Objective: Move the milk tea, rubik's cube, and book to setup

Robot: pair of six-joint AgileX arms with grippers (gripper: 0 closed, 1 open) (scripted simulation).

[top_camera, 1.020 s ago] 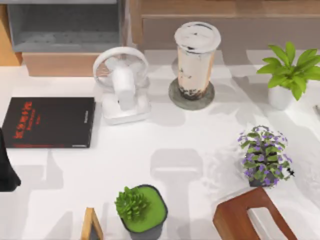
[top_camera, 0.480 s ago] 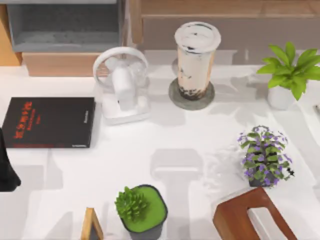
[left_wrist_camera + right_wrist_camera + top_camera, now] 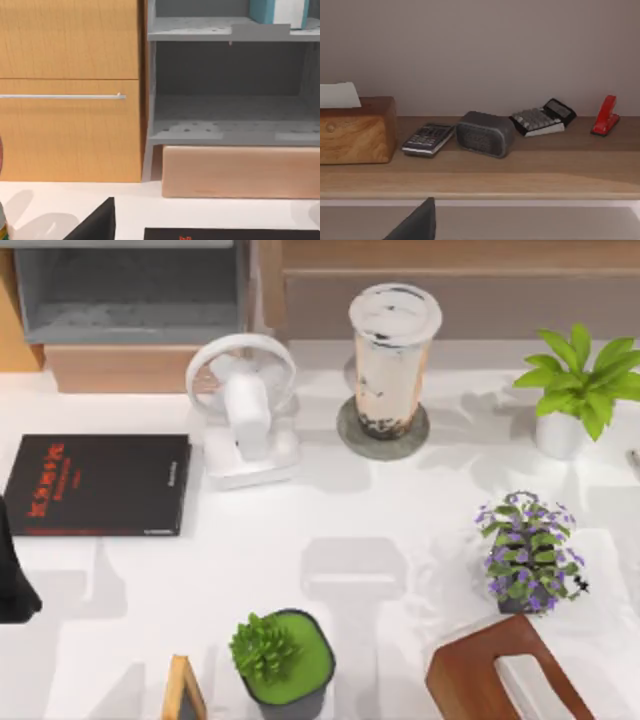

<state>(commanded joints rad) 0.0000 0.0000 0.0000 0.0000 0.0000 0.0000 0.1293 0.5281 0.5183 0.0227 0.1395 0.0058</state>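
While nothing is gripped: step: opening approach.
Milk tea: tall clear lidded cup (image 3: 392, 362) stands on grey coaster (image 3: 383, 431).
Grippers: finger state, cannot tell.
Next: likely reach for cup.

Rendered home-office or study desk. White table (image 3: 400, 540) carries a desk fan (image 3: 245, 410), black book with red lettering (image 3: 100, 485) and three potted plants (image 3: 530, 550). Behind: wood cabinet (image 3: 70, 90), grey shelving (image 3: 230, 85). A wooden shelf (image 3: 520, 170) holds a calculator (image 3: 542, 117), red stapler (image 3: 606, 116), remote (image 3: 428, 139), small speaker (image 3: 485, 133), tissue box (image 3: 355, 130).
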